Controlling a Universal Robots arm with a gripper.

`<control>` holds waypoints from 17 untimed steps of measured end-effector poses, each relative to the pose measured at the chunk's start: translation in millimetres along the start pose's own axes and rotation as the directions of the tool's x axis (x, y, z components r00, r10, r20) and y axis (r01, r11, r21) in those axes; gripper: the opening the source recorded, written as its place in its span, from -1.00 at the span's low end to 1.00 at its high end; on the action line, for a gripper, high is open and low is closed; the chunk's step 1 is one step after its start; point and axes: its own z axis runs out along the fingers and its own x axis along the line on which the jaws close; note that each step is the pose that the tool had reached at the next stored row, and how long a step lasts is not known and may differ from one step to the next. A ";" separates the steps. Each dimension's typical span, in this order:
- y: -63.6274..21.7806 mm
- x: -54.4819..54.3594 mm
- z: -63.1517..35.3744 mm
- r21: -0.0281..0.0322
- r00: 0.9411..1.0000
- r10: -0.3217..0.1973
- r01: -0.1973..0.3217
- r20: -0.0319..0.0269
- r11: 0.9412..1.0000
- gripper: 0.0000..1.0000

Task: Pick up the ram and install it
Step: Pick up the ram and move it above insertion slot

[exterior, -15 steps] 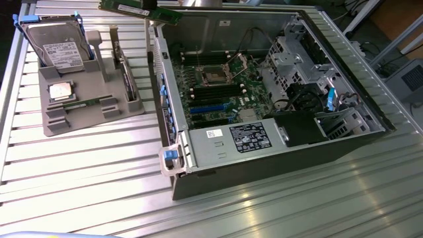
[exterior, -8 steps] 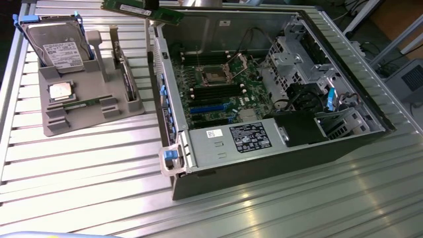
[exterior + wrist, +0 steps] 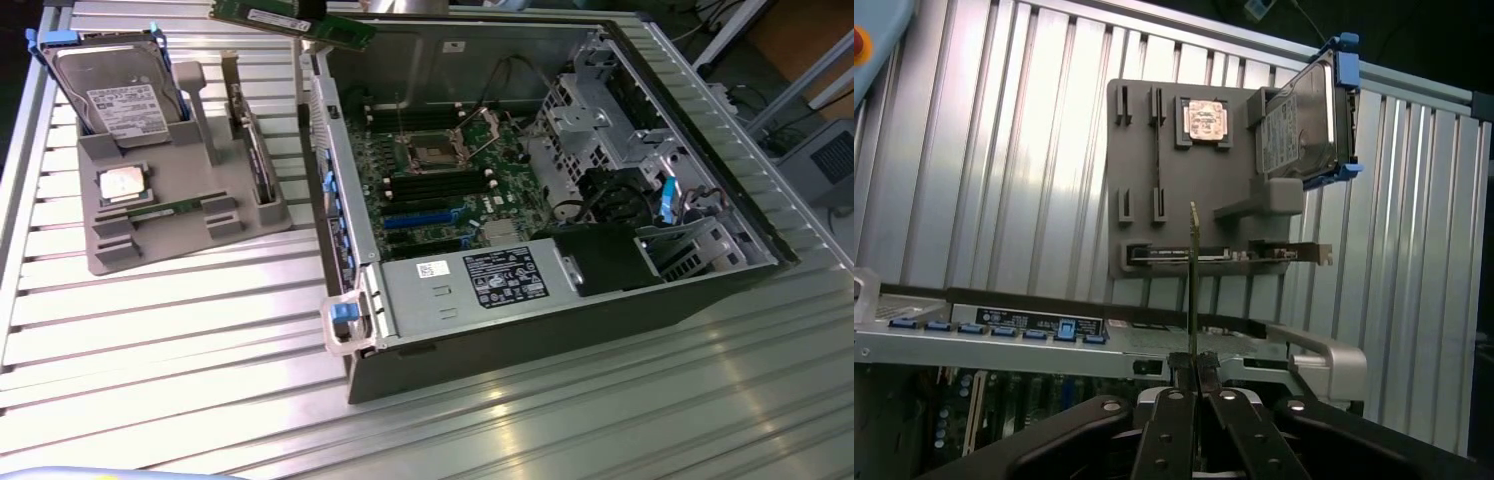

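on the exterior view's left a grey fixture is sitting on the ribbed table, carrying a hard drive at its far end and a square cpu chip nearer the middle. just right of it, at the far edge of the scene, the gripper is holding the ram in the air, jaws clamped together on the stick about midway along its length. the ram is hanging clear of the fixture, over the far left corner of the open computer case, touching nothing but the fingers. in the wrist view the ram is showing edge-on as a thin upright line rising from between the closed fingers, so it is being carried on edge rather than flat. further right, inside the case, the motherboard is lying face up, with the dark memory slots sitting nearer and to the right of the held stick. the ram's long axis is running left to right with a slight tilt, and it seems to be lying roughly parallel to those slots, though they are hard to make out among the other parts.
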 end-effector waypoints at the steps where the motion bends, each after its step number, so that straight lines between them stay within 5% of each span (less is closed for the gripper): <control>1: -0.7 0.1 -0.1 0.000 1.000 0.000 0.000 0.000 1.000 -0.76; 12: -15.2 2.1 -1.6 -0.011 1.000 0.002 -0.002 0.002 1.000 -0.76; 15: -22.2 3.1 -2.1 -0.026 0.997 0.014 -0.016 -0.073 1.000 -0.76; 17: -25.9 3.7 -2.1 -0.028 0.997 0.015 -0.017 -0.075 0.999 -0.76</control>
